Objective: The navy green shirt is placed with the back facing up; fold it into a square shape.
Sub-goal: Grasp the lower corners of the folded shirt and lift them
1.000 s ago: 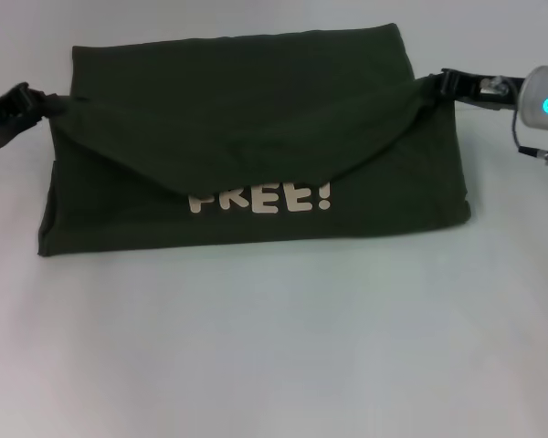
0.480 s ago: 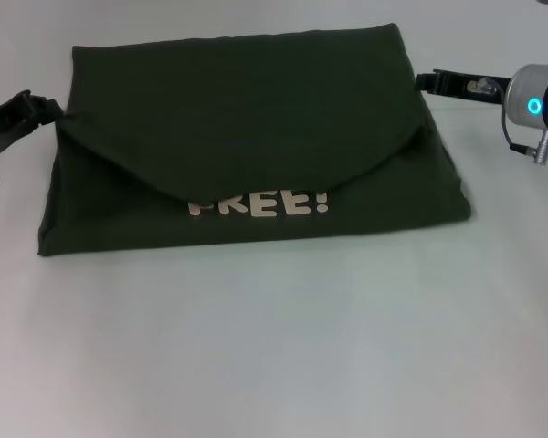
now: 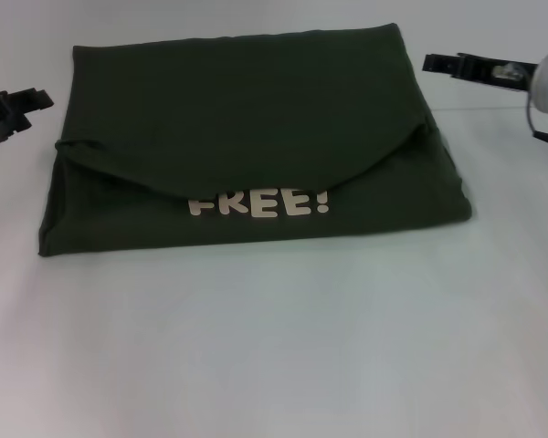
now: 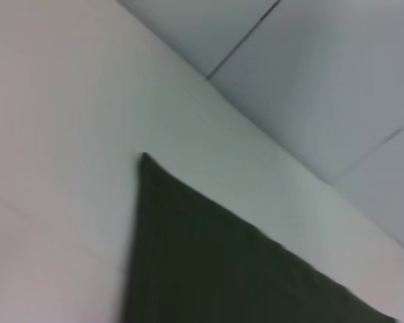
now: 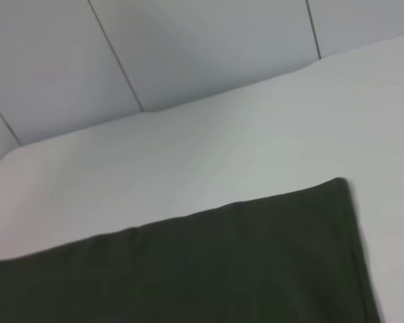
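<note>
Folded navy green shirt (image 3: 247,137) — claws apart

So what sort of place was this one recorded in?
Probably a lab or test bench rather than a home: a plain white table, pale panelled walls behind it, and only the navy green shirt between the left gripper and right gripper.

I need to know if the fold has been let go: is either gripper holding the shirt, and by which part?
Nothing is held. The left gripper and right gripper are both clear of the navy green shirt.
</note>
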### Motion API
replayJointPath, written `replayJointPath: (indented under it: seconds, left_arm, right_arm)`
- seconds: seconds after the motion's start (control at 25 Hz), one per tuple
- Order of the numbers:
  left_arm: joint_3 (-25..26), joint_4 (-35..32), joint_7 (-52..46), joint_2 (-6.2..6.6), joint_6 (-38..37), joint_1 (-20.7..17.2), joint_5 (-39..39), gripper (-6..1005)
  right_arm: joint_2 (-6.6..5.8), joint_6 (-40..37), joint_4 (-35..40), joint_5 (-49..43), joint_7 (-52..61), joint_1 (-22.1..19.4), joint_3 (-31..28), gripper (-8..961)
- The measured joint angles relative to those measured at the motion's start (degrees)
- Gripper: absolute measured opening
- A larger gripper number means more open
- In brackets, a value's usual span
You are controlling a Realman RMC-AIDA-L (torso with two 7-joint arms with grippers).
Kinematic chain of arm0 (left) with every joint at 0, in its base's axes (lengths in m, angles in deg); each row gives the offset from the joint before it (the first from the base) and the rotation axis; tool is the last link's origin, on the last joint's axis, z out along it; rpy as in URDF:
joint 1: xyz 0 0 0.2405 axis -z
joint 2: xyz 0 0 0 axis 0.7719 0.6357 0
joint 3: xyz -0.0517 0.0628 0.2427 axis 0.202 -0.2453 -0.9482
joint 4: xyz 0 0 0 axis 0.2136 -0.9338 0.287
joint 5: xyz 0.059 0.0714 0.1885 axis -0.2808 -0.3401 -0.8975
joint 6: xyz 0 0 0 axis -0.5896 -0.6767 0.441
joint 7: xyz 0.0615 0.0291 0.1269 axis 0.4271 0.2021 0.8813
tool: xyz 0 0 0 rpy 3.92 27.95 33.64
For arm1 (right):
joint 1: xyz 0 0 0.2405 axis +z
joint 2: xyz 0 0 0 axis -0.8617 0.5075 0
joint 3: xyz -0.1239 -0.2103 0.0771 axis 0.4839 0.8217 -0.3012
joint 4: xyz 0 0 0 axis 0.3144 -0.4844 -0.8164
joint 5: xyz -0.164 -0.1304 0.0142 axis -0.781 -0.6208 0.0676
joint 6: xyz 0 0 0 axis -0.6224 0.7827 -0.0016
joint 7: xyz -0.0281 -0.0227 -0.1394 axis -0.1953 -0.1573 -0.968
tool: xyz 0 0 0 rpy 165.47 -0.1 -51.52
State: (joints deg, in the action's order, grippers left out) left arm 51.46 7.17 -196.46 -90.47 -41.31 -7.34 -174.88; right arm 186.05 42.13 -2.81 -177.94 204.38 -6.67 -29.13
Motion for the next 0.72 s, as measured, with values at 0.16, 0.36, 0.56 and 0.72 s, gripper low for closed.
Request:
replayJointPath:
  seconds: [0.16,0.36,0.56,0.72]
  left_arm:
    - [-0.4,-2.3,2.5,1.70,-12.1,-2.3,0.7,548]
    - [-4.9,-5.8,6.2,2.34,-22.3,-6.4,0.1,671]
    - [-14.2,-6.9,5.5,2.33,-21.4,-8.4,-0.5,805]
    - [-17.2,-6.7,3.5,2.35,-18.7,-8.5,-2.3,806]
  right_arm:
    - [-2.07,-10.2,2.0,3.6,0.1,-3.3,0.3,701]
    - [-4.76,-22.3,2.8,4.4,0.2,-7.2,0.3,885]
    - [-5.97,-27.1,3.1,4.0,0.3,-9.3,0.9,944]
    - [-6.39,-27.5,3.1,4.0,0.4,-10.0,1.5,944]
